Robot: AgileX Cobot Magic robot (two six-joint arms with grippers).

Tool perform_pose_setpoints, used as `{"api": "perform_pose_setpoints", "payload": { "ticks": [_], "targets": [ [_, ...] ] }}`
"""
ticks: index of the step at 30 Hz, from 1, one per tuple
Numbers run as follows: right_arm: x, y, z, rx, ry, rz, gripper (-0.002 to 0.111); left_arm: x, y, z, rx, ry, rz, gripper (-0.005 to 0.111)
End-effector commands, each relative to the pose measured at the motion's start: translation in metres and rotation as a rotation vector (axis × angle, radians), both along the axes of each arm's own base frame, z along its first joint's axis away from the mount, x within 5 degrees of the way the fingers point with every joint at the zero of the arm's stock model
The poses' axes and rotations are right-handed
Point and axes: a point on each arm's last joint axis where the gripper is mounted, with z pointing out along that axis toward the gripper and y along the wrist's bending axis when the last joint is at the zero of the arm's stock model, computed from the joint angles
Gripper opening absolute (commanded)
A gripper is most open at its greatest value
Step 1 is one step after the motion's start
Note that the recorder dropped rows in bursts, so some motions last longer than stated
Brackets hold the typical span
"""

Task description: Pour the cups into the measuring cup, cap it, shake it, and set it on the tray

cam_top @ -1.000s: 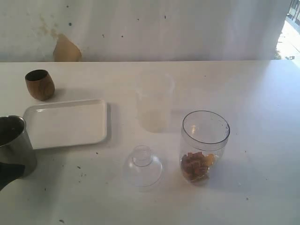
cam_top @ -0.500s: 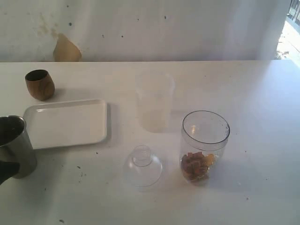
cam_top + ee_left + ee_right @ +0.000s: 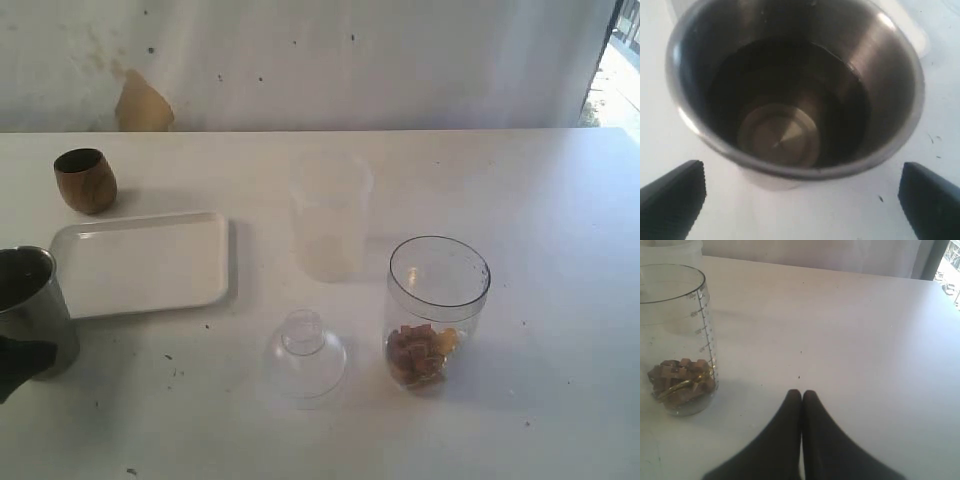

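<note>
The steel tumbler (image 3: 30,305) stands at the left table edge, in front of the white tray (image 3: 140,262). It fills the left wrist view (image 3: 795,85), and its metal bottom shows dimly through dark liquid. My left gripper (image 3: 801,195) is open, its fingertips (image 3: 675,197) wide on either side, just short of the tumbler. One dark finger (image 3: 22,365) shows beside the tumbler. The brown wooden cup (image 3: 85,180) sits behind the tray. The clear measuring cup (image 3: 437,310) holds brown pieces (image 3: 682,380). My right gripper (image 3: 801,392) is shut and empty above the table, apart from the measuring cup (image 3: 677,335).
A frosted plastic cup (image 3: 330,215) stands at mid-table behind the measuring cup. A clear dome lid (image 3: 305,355) rests to the left of the measuring cup. A white wall runs along the table's far edge. Bright daylight shows at the far right.
The dark finger beside the steel tumbler has shifted slightly. The tumbler and everything else stay where they were.
</note>
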Motion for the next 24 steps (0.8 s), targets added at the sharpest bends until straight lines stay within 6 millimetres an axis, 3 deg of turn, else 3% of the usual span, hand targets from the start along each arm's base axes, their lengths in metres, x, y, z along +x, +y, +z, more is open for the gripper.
{"api": "perform_pose_setpoints", "payload": {
  "ticks": [1, 9, 19, 24],
  "targets": [
    [0.000, 0.000, 0.001, 0.001, -0.016, -0.001, 0.000, -0.010, 0.003, -0.001, 0.044, 0.018, 0.069, 0.105],
    [0.000, 0.000, 0.001, 0.001, -0.016, -0.001, 0.000, -0.024, 0.000, 0.022, 0.053, -0.039, 0.120, 0.105],
    [0.000, 0.000, 0.001, 0.001, -0.016, -0.001, 0.000, -0.040, 0.003, 0.026, 0.104, 0.053, 0.197, 0.105],
    [0.000, 0.000, 0.001, 0.001, -0.016, -0.001, 0.000, -0.041, 0.018, 0.027, 0.105, 0.086, 0.434, 0.105]
  ]
}}
